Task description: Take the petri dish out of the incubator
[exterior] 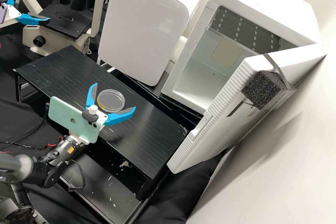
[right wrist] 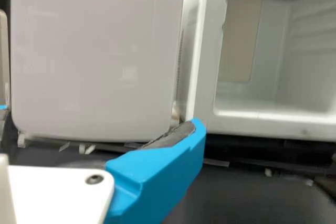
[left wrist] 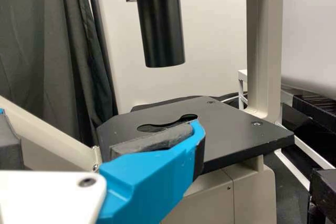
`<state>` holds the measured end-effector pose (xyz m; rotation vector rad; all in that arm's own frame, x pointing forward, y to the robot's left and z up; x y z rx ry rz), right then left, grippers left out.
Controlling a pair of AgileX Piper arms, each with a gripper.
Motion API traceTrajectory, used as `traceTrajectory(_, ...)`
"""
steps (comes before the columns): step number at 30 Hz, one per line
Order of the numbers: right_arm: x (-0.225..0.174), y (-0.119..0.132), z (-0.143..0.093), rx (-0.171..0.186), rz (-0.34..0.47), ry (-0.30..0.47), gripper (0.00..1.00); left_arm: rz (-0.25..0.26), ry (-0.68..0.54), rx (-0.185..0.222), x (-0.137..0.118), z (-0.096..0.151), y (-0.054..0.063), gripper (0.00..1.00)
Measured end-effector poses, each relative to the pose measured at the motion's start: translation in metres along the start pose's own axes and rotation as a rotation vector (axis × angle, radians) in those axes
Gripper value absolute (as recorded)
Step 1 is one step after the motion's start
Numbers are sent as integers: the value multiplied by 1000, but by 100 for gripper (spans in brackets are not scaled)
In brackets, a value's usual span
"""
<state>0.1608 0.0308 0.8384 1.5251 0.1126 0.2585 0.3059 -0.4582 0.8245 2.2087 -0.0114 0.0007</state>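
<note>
High view: the petri dish [exterior: 111, 100] lay flat on the black slatted stand [exterior: 150, 136], outside the incubator [exterior: 273, 10]. A small yellow area was visible at one edge of the dish. The right gripper [exterior: 114, 96] was positioned over the stand, its two blue fingers spread apart, with the dish between them as seen from this camera; contact with either finger could not be determined. A pale green phone [exterior: 73, 119] was mounted on that gripper. The left gripper [exterior: 34, 7] was located beside the stage [exterior: 64, 21] of the microscope [exterior: 97, 10], its fingers likewise apart. The incubator door [exterior: 217, 115] stood open, with a black foam block [exterior: 260, 91] attached. A white unit [exterior: 143, 28] stood beside the incubator.
</note>
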Motion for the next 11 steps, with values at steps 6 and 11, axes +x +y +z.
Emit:
traceTrajectory(6, -3, 3, 0, 86, 18, -3, 100, 0, 0, 0, 0, 0, 0, 100)
traceTrajectory(11, -3, 4, 1, 108, 20, -8, 100, 0, 0, 0, 0, 0, 0, 100)
